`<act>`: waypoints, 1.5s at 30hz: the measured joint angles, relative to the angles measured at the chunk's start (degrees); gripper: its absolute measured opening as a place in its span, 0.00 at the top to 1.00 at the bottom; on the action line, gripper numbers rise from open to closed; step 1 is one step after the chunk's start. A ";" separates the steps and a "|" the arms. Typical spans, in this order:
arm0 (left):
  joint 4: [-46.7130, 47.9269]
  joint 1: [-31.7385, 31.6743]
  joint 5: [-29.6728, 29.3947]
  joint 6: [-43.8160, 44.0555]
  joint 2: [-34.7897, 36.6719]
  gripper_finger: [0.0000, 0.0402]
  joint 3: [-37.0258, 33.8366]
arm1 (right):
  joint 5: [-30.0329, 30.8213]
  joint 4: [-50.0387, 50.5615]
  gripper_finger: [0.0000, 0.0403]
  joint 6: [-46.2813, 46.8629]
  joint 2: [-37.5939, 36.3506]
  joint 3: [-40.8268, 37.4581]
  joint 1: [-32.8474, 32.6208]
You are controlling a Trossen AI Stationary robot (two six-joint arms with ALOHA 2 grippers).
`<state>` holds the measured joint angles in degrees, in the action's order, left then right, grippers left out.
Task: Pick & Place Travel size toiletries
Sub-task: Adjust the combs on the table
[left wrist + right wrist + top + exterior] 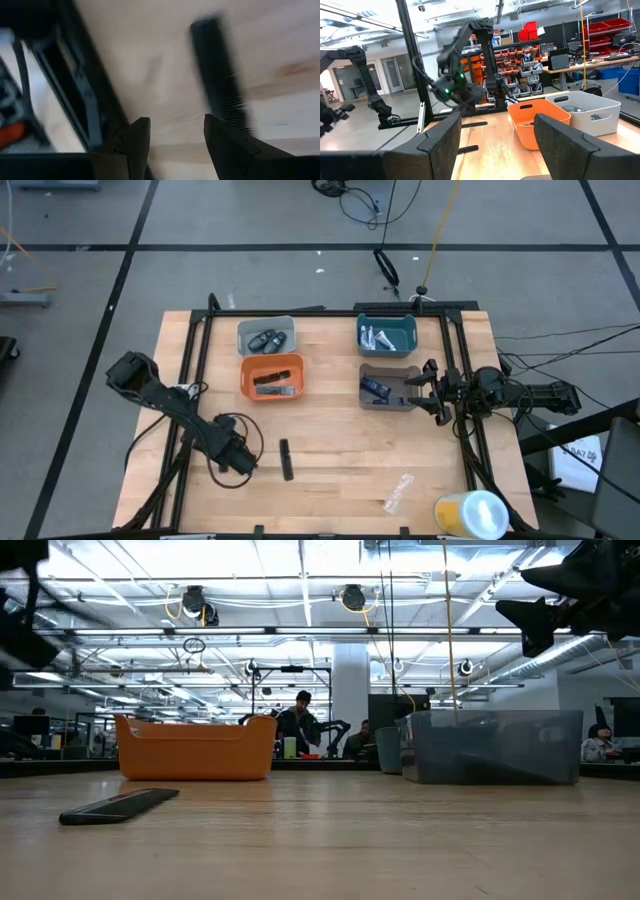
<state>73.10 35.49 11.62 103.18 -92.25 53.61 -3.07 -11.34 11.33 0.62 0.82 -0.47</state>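
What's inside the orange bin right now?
The orange bin holds a thin black stick-shaped piece, seen from above. Anything beneath it is hidden, and in the low view the wall blocks everything.

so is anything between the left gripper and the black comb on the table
No. In the high view only bare wood separates the left gripper from the black comb; the left wrist view agrees.

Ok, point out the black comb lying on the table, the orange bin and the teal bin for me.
black comb (286, 459), high view, middle of its length.
orange bin (246, 375), high view, its left rim.
teal bin (410, 336), high view, its right rim.
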 joint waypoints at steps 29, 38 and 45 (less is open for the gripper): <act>-21.34 -7.95 -6.65 -9.54 0.33 0.54 -11.69 | 0.01 -0.61 0.41 -0.45 0.00 -0.01 0.00; -31.66 -8.67 -24.47 -18.00 -0.20 0.54 -8.27 | 0.02 -0.56 0.41 -0.46 -0.02 0.00 0.00; -47.08 -12.74 -23.07 -35.05 -0.28 0.54 -7.96 | 0.02 -0.39 0.41 -0.46 -0.02 0.00 0.00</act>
<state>26.02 22.75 -11.45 68.13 -92.53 45.65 -3.05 -11.73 10.87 0.60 0.81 -0.47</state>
